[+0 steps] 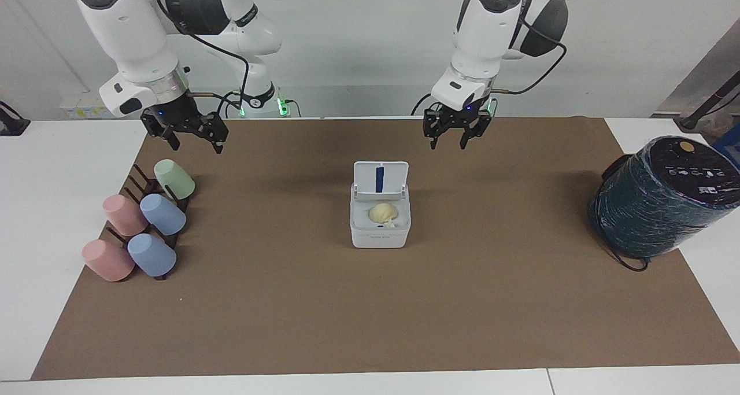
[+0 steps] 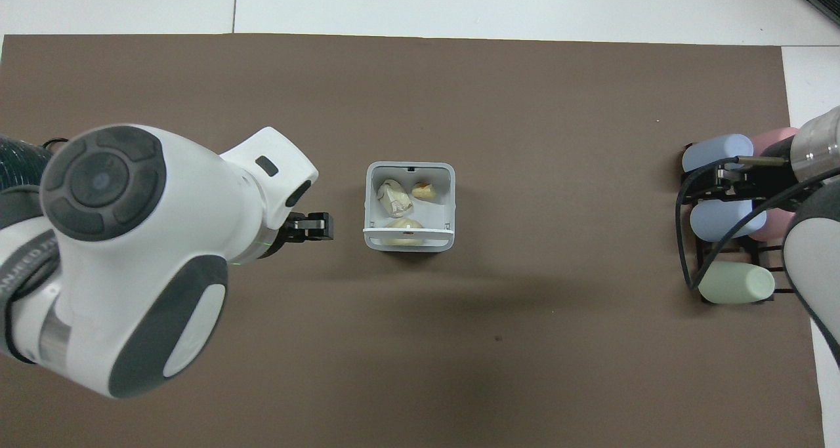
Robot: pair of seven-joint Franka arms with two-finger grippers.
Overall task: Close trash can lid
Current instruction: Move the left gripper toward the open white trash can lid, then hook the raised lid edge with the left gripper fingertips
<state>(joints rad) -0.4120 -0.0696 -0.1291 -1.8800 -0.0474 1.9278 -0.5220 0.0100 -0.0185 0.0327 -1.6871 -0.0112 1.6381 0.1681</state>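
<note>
The small white trash can (image 1: 380,236) stands mid-mat with crumpled scraps inside; it also shows in the overhead view (image 2: 369,199). Its lid (image 1: 380,179) stands upright on the edge nearer the robots, with the blue strip facing away from them. From overhead the lid (image 2: 408,228) shows edge-on. My left gripper (image 1: 448,141) is open and empty in the air. It is over the mat just beside the can, toward the left arm's end (image 2: 315,226), not touching it. My right gripper (image 1: 195,143) is open and waits over the cup rack (image 2: 714,184).
A dark rack of pastel cups (image 1: 144,227) lies at the right arm's end (image 2: 725,218). A large dark-green wrapped cylinder (image 1: 659,198) stands at the left arm's end. The brown mat (image 1: 370,314) covers the table.
</note>
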